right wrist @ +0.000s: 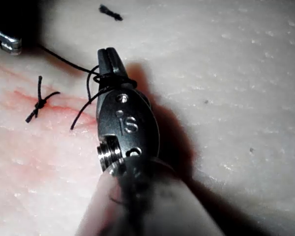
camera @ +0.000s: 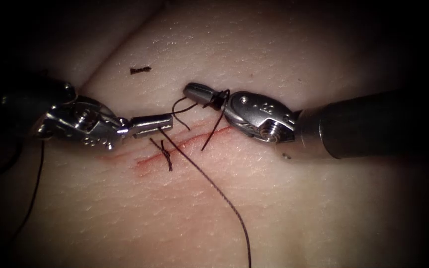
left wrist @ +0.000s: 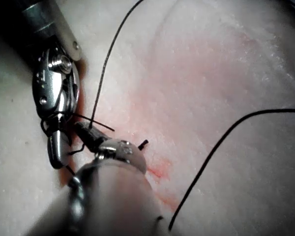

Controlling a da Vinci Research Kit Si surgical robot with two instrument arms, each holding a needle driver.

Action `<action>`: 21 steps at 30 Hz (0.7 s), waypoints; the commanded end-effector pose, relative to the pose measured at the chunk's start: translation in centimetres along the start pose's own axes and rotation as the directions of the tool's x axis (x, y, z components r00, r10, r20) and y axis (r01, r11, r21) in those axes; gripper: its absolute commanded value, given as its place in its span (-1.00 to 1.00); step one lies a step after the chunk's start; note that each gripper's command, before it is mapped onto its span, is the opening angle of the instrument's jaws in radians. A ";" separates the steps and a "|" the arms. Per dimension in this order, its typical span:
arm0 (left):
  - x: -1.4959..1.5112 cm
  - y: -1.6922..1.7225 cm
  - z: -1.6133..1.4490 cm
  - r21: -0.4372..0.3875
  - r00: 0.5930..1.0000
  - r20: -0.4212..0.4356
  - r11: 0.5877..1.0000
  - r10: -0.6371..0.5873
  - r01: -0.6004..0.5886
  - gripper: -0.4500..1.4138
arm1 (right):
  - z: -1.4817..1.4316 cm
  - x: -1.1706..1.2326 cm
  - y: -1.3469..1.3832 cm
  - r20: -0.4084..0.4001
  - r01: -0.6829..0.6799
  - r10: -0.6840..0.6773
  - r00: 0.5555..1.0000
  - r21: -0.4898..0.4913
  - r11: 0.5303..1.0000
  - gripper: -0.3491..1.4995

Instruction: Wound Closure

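Layout at the cut (camera: pixel 184 144). The left tool (camera: pixel 150 124) lies over the cut's left part, the right tool (camera: pixel 199 94) just beyond its right part, tips near each other. Thread (camera: pixel 214 186) runs from the left tool's jaws across the tissue (camera: pixel 299 208) toward the viewer; loops lie around the right tool's jaws. A knotted stitch (camera: pixel 166 155) sits on the cut below the left tool. A cut end of thread (camera: pixel 140 70) lies well behind.

The left tool (camera: pixel 150 124) and right tool (camera: pixel 202 94) are polished, glossy metal; the right tool's shaft (camera: pixel 373 124) looks dark and matt. The tissue (camera: pixel 299 208) is pale, finely pebbled, faintly moist, streaked with wet red fluid (camera: pixel 147 161). The thread (camera: pixel 214 186) is dark, matt, braided-looking.
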 end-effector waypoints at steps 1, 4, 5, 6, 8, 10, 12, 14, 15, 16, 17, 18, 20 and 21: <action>-0.04 0.02 0.03 0.007 1.000 0.006 1.000 -0.012 0.012 -1.00 | -0.02 -0.08 -0.10 0.001 0.016 -0.016 1.000 0.005 1.000 -1.00; -0.19 -0.13 -0.11 0.021 0.999 0.034 0.999 -0.042 0.042 -1.00 | -0.11 -0.08 -0.19 -0.005 0.051 -0.051 0.999 0.008 0.999 -1.00; -0.23 -0.17 -0.15 0.022 0.997 0.041 0.998 -0.059 0.058 -1.00 | -0.14 -0.08 -0.22 -0.007 0.057 -0.057 0.998 0.006 0.998 -1.00; -0.28 -0.22 -0.20 0.028 0.996 0.052 0.997 -0.071 0.070 -1.00 | -0.17 -0.08 -0.25 -0.006 0.069 -0.069 0.998 0.004 0.998 -1.00; -0.34 -0.27 -0.28 0.031 0.993 0.069 0.996 -0.091 0.089 -1.00 | -0.24 -0.08 -0.31 -0.004 0.081 -0.081 0.997 0.004 0.997 -1.00; -0.40 -0.33 -0.37 0.040 0.990 0.080 0.993 -0.117 0.114 -1.00 | -0.31 -0.09 -0.37 -0.005 0.099 -0.099 0.995 0.001 0.995 -1.00; -0.49 -0.42 -0.47 0.051 0.984 0.093 0.988 -0.153 0.149 -1.00 | -0.38 -0.10 -0.45 -0.004 0.118 -0.118 0.993 0.001 0.993 -1.00; -0.51 -0.45 -0.50 0.055 0.983 0.098 0.987 -0.157 0.152 -1.00 | -0.40 -0.11 -0.47 -0.002 0.125 -0.125 0.992 0.003 0.992 -1.00; -0.57 -0.51 -0.55 0.058 0.981 0.107 0.986 -0.164 0.159 -1.00 | -0.44 -0.14 -0.54 0.002 0.129 -0.129 0.992 0.009 0.992 -1.00; -0.57 -0.51 -0.55 0.058 0.981 0.107 0.986 -0.164 0.159 -1.00 | -0.44 -0.14 -0.54 0.002 0.129 -0.129 0.992 0.009 0.992 -1.00; -0.59 -0.54 -0.58 0.057 0.980 0.111 0.985 -0.167 0.161 -1.00 | -0.46 -0.15 -0.56 0.005 0.131 -0.131 0.991 0.011 0.991 -1.00; -0.66 -0.61 -0.62 0.058 0.976 0.125 0.983 -0.179 0.173 -1.00 | -0.50 -0.18 -0.61 0.010 0.135 -0.135 0.991 0.014 0.991 -1.00; -0.70 -0.64 -0.63 0.057 0.975 0.130 0.983 -0.182 0.176 -1.00 | -0.52 -0.20 -0.63 0.012 0.137 -0.137 0.990 0.016 0.990 -1.00; -0.74 -0.67 -0.65 0.059 0.974 0.134 0.982 -0.185 0.178 -1.00 | -0.54 -0.21 -0.64 0.015 0.139 -0.139 0.990 0.018 0.990 -1.00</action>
